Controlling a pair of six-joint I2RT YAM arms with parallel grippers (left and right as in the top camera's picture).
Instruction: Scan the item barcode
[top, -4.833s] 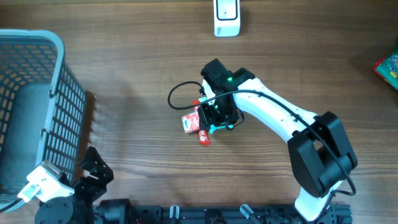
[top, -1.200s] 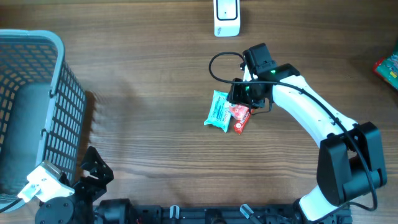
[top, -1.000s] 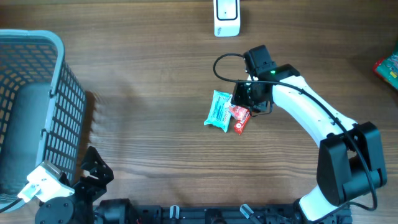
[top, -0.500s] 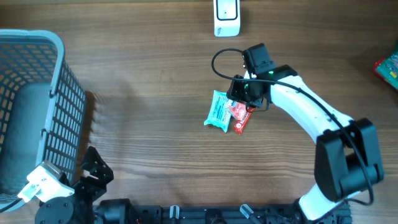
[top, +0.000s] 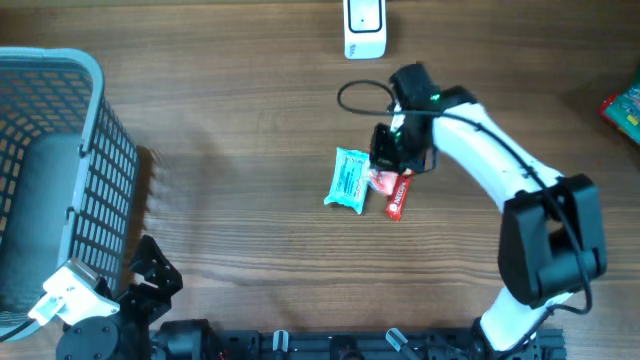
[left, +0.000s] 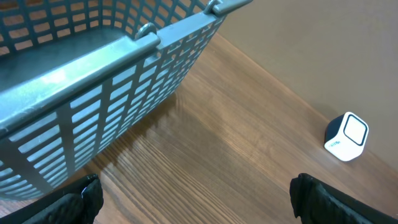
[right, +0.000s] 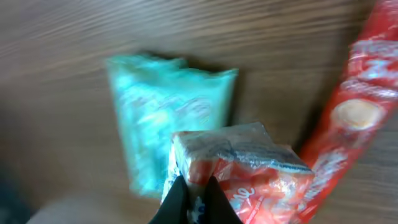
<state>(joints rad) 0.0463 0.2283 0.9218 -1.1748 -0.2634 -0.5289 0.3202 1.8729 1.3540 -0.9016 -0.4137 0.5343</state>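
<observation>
Overhead, open table (top: 230, 150) is stretching from the basket (top: 60, 120) at the left edge to mid-table. There the right claw (top: 388, 165) is pinching the red-and-white packet (top: 380, 181), long axis crosswise to the claw, beside a teal packet (top: 348, 180). The left claw (left: 196, 199) is gaping wide.

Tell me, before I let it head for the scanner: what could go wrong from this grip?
1. The right gripper pinches only the edge of the red-and-white packet; the crinkly wrapper might slip out in transit.
2. The teal packet and red stick pack lie right beside it and could get dragged along.
3. No barcode shows on the packet, so it may reach the scanner facing the wrong way.
</observation>
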